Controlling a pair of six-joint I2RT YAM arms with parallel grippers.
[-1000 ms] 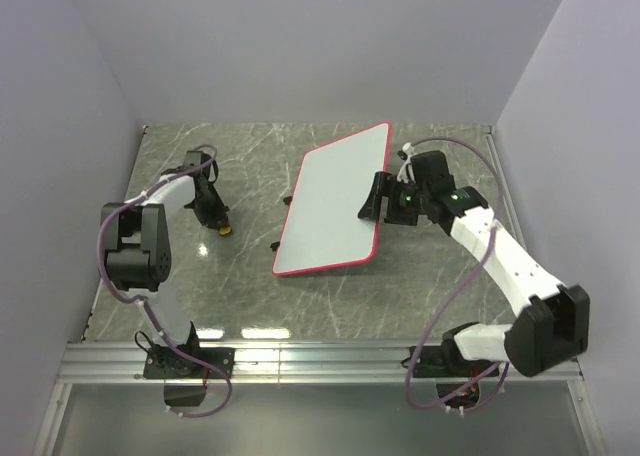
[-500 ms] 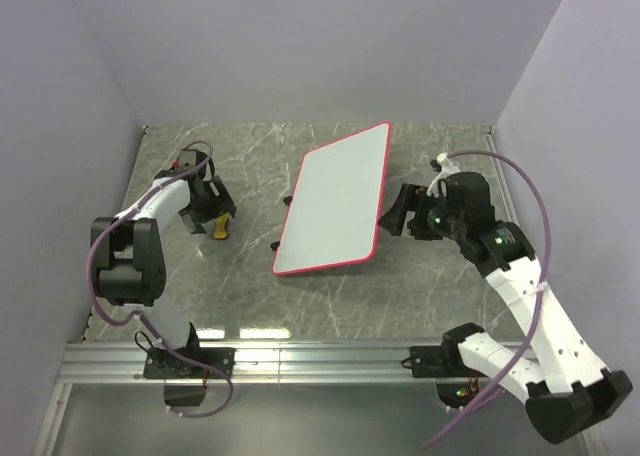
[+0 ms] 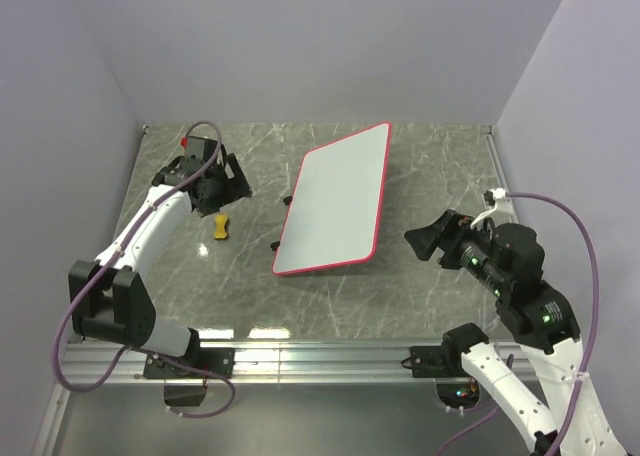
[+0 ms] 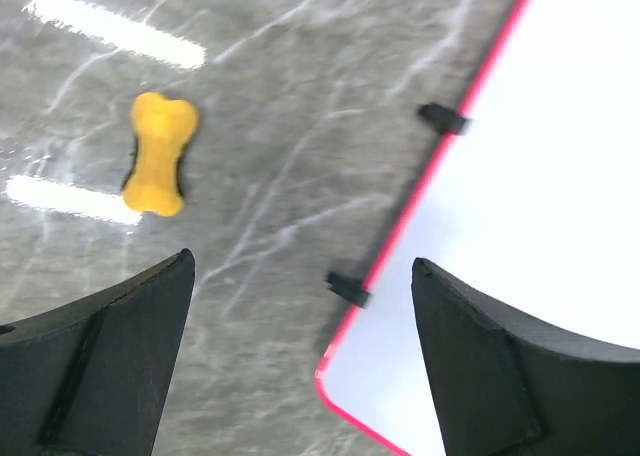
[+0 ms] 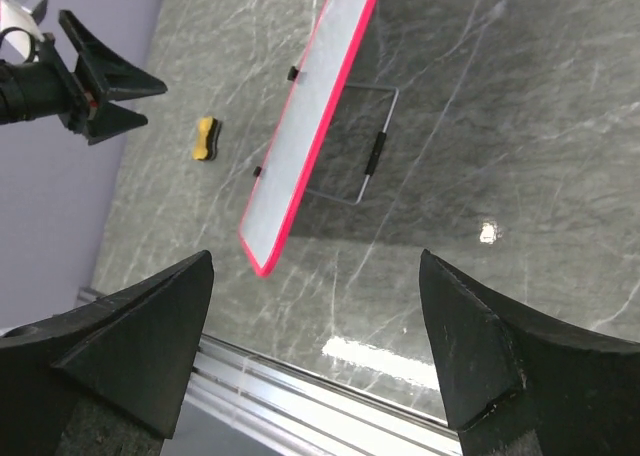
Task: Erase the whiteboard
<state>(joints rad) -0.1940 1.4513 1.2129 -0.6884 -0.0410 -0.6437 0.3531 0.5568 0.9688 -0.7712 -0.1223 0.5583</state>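
Observation:
The whiteboard (image 3: pixel 335 201) is white with a thin red frame, shows no marks, and leans tilted on a wire stand (image 5: pixel 365 161) in the middle of the table. It also fills the right of the left wrist view (image 4: pixel 540 196), and the right wrist view catches it almost edge-on (image 5: pixel 300 146). A small yellow eraser (image 3: pixel 221 227) (image 4: pixel 160 153) (image 5: pixel 206 139) lies loose on the marble, left of the board. My left gripper (image 3: pixel 232 186) (image 4: pixel 302 266) (image 5: pixel 152 104) hovers open above and behind the eraser, holding nothing. My right gripper (image 3: pixel 422 238) (image 5: pixel 315 261) is open and empty, raised well to the right of the board.
Two black clips (image 3: pixel 288 201) (image 4: pixel 443 118) stick out from the board's left edge. A metal rail (image 3: pixel 320 361) (image 5: pixel 300 396) runs along the table's near edge. Lilac walls close in the left, back and right sides.
My left gripper opened, let go of the yellow eraser and rose toward the back. My right gripper drew away from the board's right edge toward the near right.

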